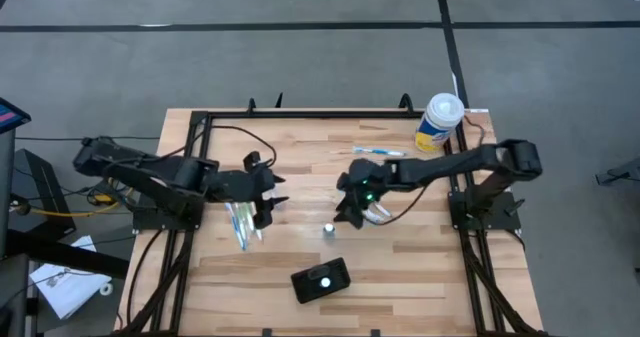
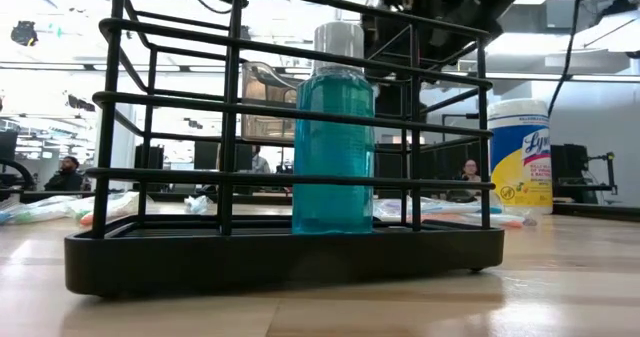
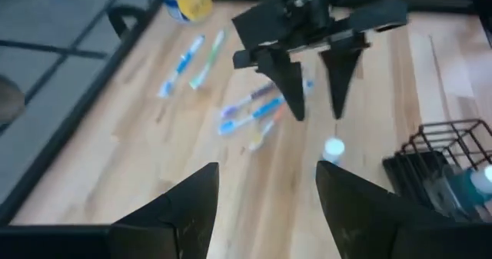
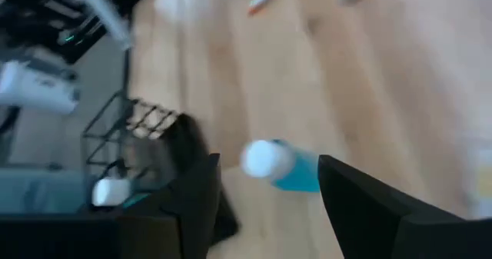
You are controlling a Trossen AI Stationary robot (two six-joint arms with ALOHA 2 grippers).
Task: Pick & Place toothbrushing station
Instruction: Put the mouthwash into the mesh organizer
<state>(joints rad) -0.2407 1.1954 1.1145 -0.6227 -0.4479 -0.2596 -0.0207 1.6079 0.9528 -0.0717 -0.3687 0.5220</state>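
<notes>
The black wire toothbrushing station (image 2: 285, 247) fills the low view, a blue bottle (image 2: 333, 147) standing inside; it sits at the worktop's (image 1: 430, 267) near edge. Left pincer (image 3: 265, 205) and right pincer (image 4: 265, 205) hover spread apart, empty, arms largely hidden behind it.

Two dark jointed arms trail black cables (a green light glows on the right wrist), fingers tapering to points.

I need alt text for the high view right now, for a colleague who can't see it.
Seen from above, the black wire toothbrushing station sits near the wooden table's front edge, apart from both arms. The open left gripper and open right gripper hover mid-table over scattered toothbrushes; a white-and-yellow wipes canister stands at the far right.
</notes>
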